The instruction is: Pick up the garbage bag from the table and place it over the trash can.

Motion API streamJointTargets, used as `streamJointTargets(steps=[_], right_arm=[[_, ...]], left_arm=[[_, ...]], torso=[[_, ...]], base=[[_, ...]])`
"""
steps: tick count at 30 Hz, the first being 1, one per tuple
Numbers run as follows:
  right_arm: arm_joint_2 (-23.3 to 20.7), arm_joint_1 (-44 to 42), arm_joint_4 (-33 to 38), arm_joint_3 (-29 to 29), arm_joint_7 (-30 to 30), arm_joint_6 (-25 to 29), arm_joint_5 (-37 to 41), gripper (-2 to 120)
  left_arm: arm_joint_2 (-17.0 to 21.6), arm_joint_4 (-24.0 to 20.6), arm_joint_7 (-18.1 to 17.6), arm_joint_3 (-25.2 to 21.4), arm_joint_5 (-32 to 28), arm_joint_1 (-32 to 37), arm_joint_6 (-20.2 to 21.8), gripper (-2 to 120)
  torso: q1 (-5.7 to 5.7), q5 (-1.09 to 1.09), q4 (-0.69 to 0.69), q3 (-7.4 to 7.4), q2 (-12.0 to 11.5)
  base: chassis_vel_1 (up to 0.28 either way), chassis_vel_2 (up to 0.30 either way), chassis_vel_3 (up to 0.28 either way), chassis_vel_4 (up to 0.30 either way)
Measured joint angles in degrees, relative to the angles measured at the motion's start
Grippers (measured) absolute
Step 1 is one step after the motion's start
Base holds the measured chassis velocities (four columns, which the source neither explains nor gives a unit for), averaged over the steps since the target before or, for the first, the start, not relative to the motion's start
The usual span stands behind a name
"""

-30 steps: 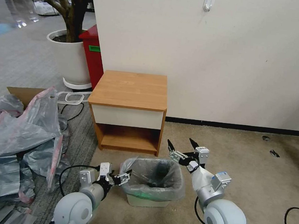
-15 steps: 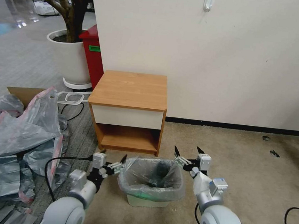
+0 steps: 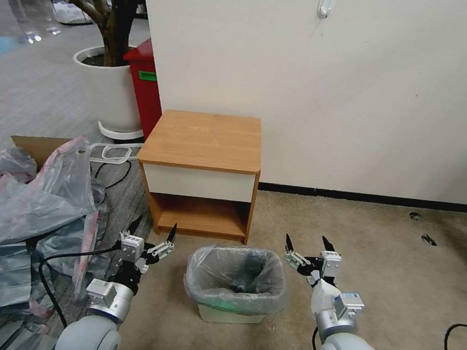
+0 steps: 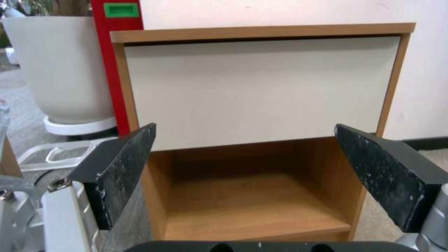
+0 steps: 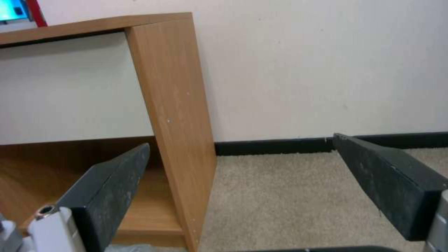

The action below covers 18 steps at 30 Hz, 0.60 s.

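Bag point(image 3: 236, 284) is sitting draped over the can point(image 3: 230, 313) on the carpet in front of the table point(image 3: 204, 140), rim folded down all round. Left gripper point(image 3: 153, 234) and right gripper point(image 3: 308, 247) are hanging either side of it, fingers spread wide, gripping nothing. Looks like the wrap-up step; next I'd guess it's just pulling clear without snagging plastic.

The beige carpet point(image 3: 399, 276) carries the table point(image 3: 204, 140) (against the wall). The bag-lined trash can point(image 3: 232, 312) stands just before it.
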Motion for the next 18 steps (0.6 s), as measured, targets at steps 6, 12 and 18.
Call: streamJointTargets(steps=[6,12,18], right_arm=[[-0.01,0.01,0.00,-0.01,0.01,0.00,0.02,100],[-0.03,0.02,0.00,-0.04,0.01,-0.03,0.05,100],[-0.03,0.03,0.00,-0.04,0.01,-0.04,0.06,100]], left_arm=[[-0.02,-0.06,-0.06,0.00,-0.17,-0.02,0.26,96],[-0.02,-0.11,-0.09,0.03,-0.28,-0.04,0.46,96],[-0.02,-0.12,-0.10,0.03,-0.29,-0.05,0.49,96]], torso=[[0.00,0.00,0.00,0.00,0.00],[0.00,0.00,0.00,0.00,0.00],[0.00,0.00,0.00,0.00,0.00]], base=[[0.000,0.000,0.000,0.000],[0.000,0.000,0.000,0.000],[0.000,0.000,0.000,0.000]])
